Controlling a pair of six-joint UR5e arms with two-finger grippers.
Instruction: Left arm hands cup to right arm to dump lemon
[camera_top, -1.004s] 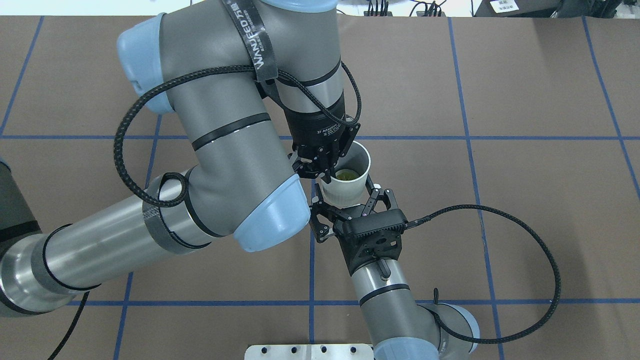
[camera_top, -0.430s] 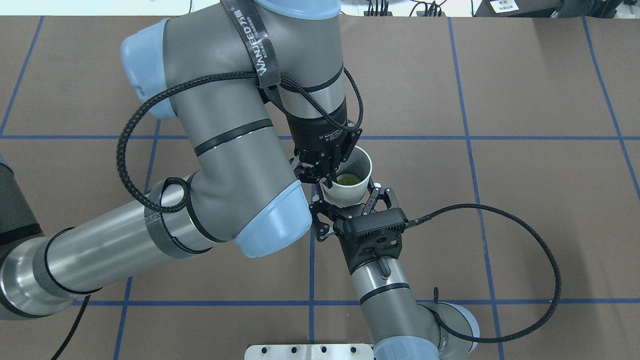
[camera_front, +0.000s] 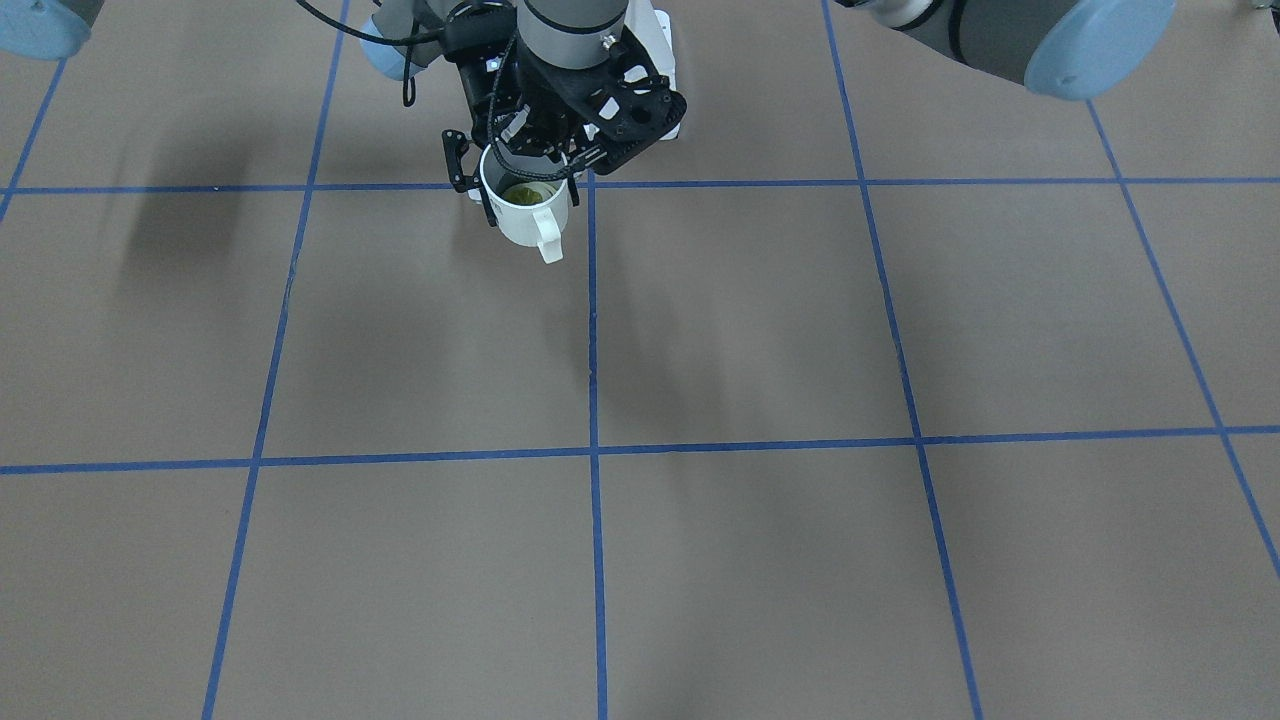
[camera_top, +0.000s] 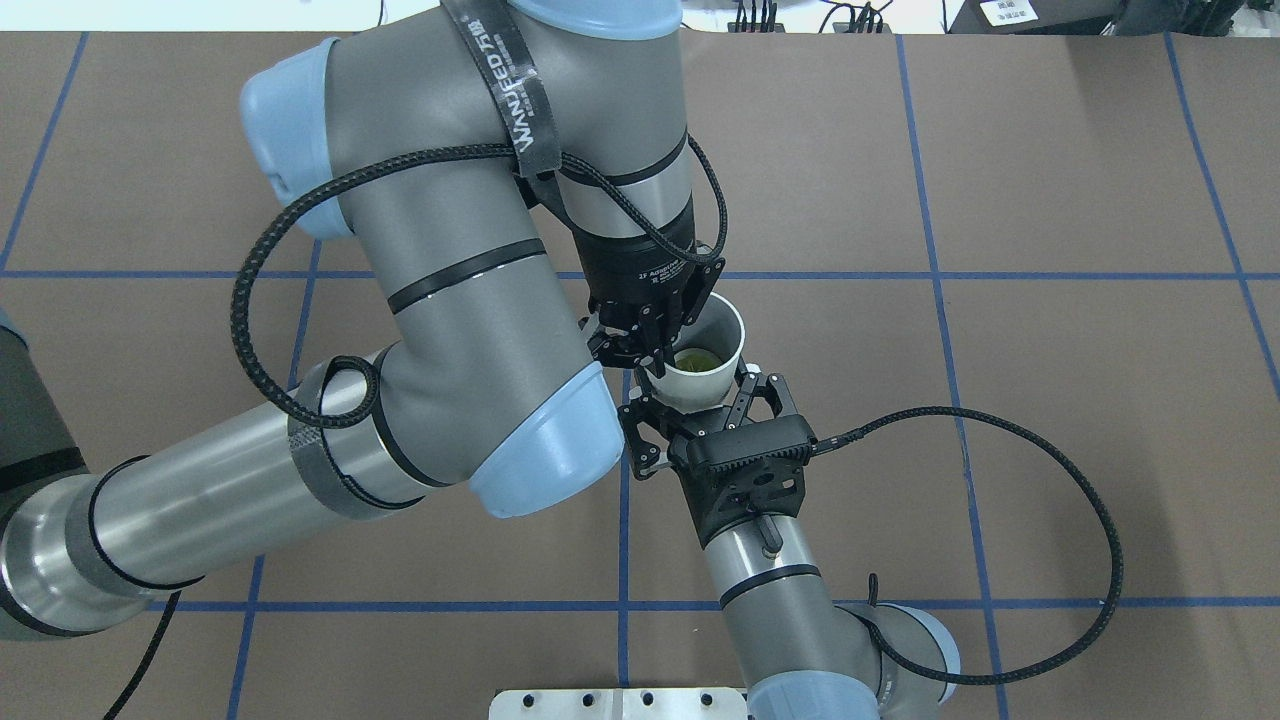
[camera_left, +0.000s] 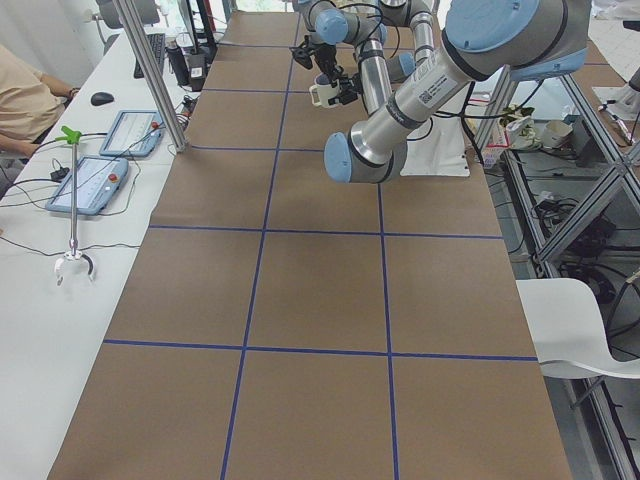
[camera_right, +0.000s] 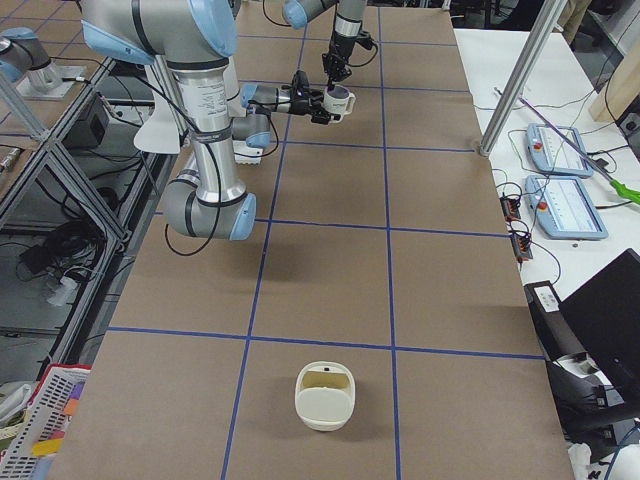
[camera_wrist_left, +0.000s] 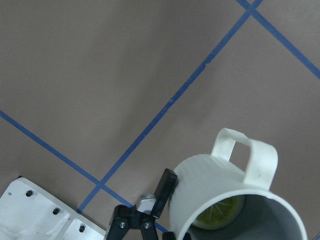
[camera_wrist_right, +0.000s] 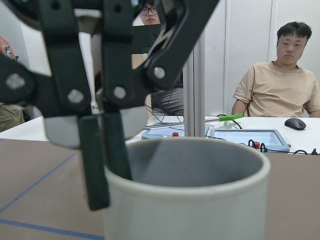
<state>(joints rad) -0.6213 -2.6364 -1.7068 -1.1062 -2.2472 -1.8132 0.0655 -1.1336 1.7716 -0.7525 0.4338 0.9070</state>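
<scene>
The cream-white cup (camera_top: 725, 330) hangs above the table with the yellowish-green lemon (camera_top: 697, 357) lying inside it. My left gripper (camera_top: 655, 362) comes from above and is shut on the cup's rim, one finger inside and one outside. My right gripper (camera_top: 700, 393) is open, level with the cup, with one jaw on each side of its body. In the front-facing view the cup (camera_front: 525, 220) turns its handle away from the robot, and a right finger (camera_front: 457, 165) stands just beside its wall. The left wrist view shows the cup (camera_wrist_left: 210, 185) and the lemon (camera_wrist_left: 220, 217).
A cream-white basket-like container (camera_right: 325, 395) sits on the brown table at the end on my right. The metal base plate (camera_top: 620, 703) lies at the table's near edge. Operators and teach pendants (camera_right: 565, 205) are at a side table beyond the far edge.
My left arm has brought the cup a little nearer to the right gripper, so it sits deeper between the right jaws. The right arm has barely moved.
</scene>
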